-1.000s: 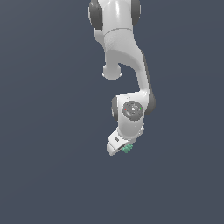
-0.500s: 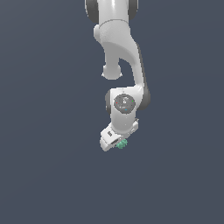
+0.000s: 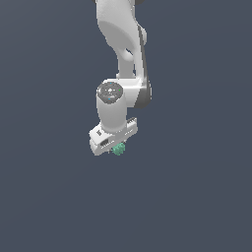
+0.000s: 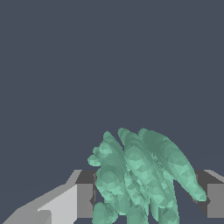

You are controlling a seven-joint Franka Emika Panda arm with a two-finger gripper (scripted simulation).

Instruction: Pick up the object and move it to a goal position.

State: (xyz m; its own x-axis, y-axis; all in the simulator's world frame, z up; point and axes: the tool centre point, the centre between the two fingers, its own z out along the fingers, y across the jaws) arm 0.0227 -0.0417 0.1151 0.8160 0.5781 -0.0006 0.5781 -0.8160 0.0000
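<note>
The object (image 3: 118,149) is a tiny teal-green knobbly clump just under the white hand of the arm. My gripper (image 3: 116,148) is shut on it, and the hand hides most of the fingers in the exterior view. In the wrist view the object (image 4: 140,175) fills the space between the two fingers (image 4: 76,199), a bunch of lumpy green lobes sticking out past the fingertips. The gripper (image 4: 144,197) and the object hang against a plain dark grey-blue background.
The white arm (image 3: 120,59) comes down from the top of the exterior view. Around it I see only uniform dark grey-blue background, with no surface edge or other thing showing.
The arm has carried the held object upward and toward the exterior view's left. The wrist has turned, so the hand now points more straight down. The grip has not changed.
</note>
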